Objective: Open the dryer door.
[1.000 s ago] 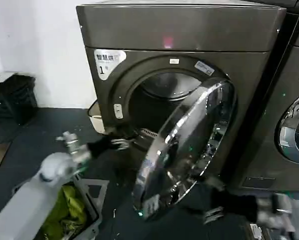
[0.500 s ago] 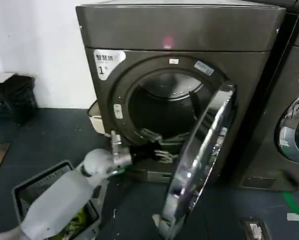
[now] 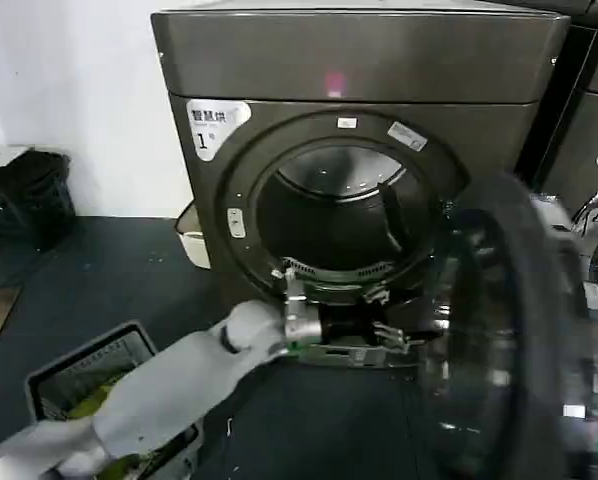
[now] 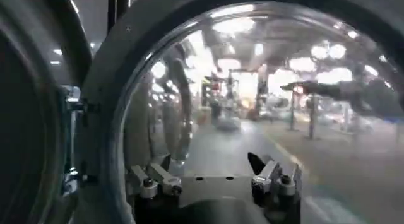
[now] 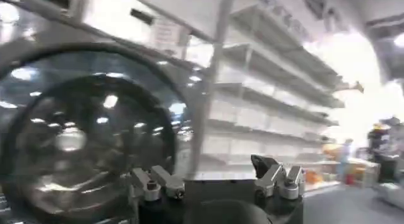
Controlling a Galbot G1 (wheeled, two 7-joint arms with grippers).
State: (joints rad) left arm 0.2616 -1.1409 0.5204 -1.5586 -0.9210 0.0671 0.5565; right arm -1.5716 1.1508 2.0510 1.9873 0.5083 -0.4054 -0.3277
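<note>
Head view: door [image 3: 509, 330] is swung wide off the dryer [image 3: 359, 60], drum exposed; left gripper [image 3: 391, 335] sits at the opening's lower edge, jaws spread, holding nothing. Left wrist: just glass ahead. Right wrist: right gripper [image 5: 214, 181] open, empty. Opening looks basically done, next is backing out

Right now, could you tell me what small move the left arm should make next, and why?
Probably keep pushing right a little: the left end effector, open, sits below the drum opening against the dryer door, which has swung well clear of the dryer.
</note>
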